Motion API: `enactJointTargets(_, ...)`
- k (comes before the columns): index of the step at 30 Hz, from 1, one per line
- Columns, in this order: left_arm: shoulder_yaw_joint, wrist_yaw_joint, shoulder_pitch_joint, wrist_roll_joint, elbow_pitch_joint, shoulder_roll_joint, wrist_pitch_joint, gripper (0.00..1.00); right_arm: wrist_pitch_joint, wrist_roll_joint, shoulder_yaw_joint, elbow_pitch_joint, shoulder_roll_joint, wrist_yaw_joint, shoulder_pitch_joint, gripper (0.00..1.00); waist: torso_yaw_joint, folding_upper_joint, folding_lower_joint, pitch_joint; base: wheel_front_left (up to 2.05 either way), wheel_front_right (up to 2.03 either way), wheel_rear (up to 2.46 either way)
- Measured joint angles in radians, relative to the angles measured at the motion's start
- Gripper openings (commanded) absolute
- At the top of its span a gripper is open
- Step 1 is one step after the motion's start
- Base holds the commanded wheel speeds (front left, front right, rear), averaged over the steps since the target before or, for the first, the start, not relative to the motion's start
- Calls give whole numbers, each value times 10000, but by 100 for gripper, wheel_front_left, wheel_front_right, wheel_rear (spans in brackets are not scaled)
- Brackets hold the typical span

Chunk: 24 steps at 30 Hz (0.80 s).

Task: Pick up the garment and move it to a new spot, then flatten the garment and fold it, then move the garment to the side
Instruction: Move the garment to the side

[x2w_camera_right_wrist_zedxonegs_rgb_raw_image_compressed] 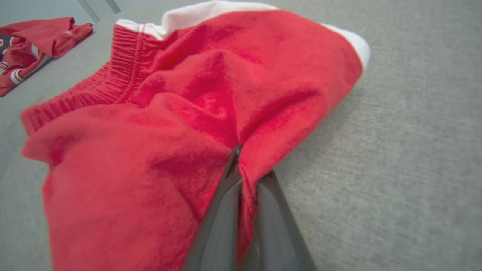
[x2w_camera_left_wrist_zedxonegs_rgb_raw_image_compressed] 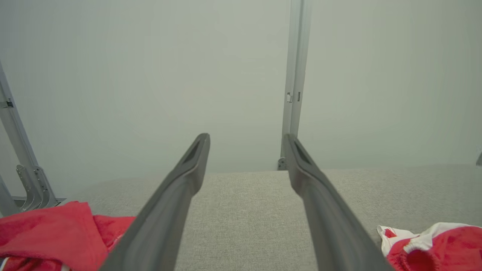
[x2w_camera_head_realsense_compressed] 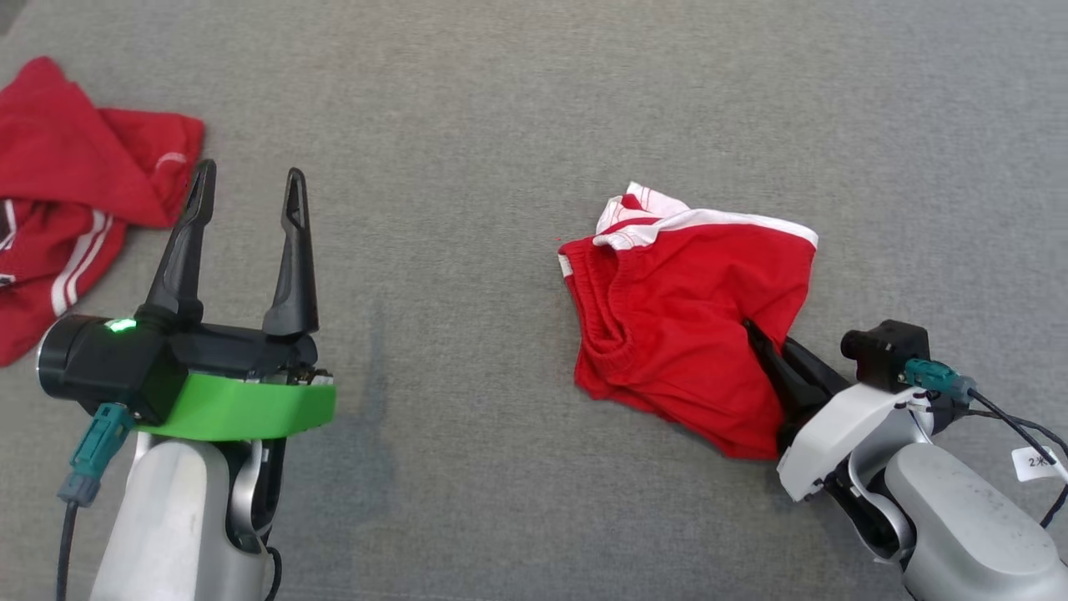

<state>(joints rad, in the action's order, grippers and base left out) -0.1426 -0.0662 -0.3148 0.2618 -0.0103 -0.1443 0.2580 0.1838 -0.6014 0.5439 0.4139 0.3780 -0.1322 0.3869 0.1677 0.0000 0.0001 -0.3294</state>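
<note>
Lying crumpled on a grey cloth-covered surface [x2w_camera_head_realsense_compressed: 467,125], right of centre in the head view, a pair of red shorts [x2w_camera_head_realsense_compressed: 667,317] with white trim hides one fingertip of the right gripper [x2w_camera_right_wrist_zedxonegs_rgb_raw_image_compressed: 251,162], which reaches in from the lower right. In that view, the other dark finger can be made out to its tip, as can the base of the first and the pale wrist. The right wrist view gives the close look: the two fingers are squeezed together with a fold of red cloth pinched between them, and the elastic waistband lies further off. Whether any of the cloth is lifted off the surface cannot be told. The left gripper [x2w_camera_head_realsense_compressed: 249,179] hovers at the lower left of the head view, fingers spread wide, holding nothing. A second red garment [x2w_camera_head_realsense_compressed: 75,192] with white stripes lies at the upper left, cut off by the picture's edge. The left wrist view adds a pale wall [x2w_camera_left_wrist_zedxonegs_rgb_raw_image_compressed: 150,75] and a metal post [x2w_camera_left_wrist_zedxonegs_rgb_raw_image_compressed: 295,75] beyond the surface's far edge, with a bit of each red piece in its bottom corners.
</note>
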Motion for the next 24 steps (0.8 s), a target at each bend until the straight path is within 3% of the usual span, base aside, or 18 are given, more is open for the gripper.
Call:
enactJointTargets(9,-31,-10,-177,-201,-617,-504,-387,100,-21,276,654,-617,849,4,43,0,-1820,1,0,-253,0,0,0)
enactJointTargets(10,-77,-12,-296,-257,-775,-581,-518,100,-59,403,819,-671,1141,4,223,0,-2231,1,0,-338,0,0,0)
enactJointTargets(14,-169,-12,-395,-278,-926,-631,-681,100,-111,506,980,-648,1685,4,567,0,-2797,1,0,-487,0,0,0)
enactJointTargets(24,-426,-56,-956,-481,-1522,-869,-1064,100,209,1212,1114,-59,4533,4,2317,0,-3770,1,0,-1543,0,0,0)
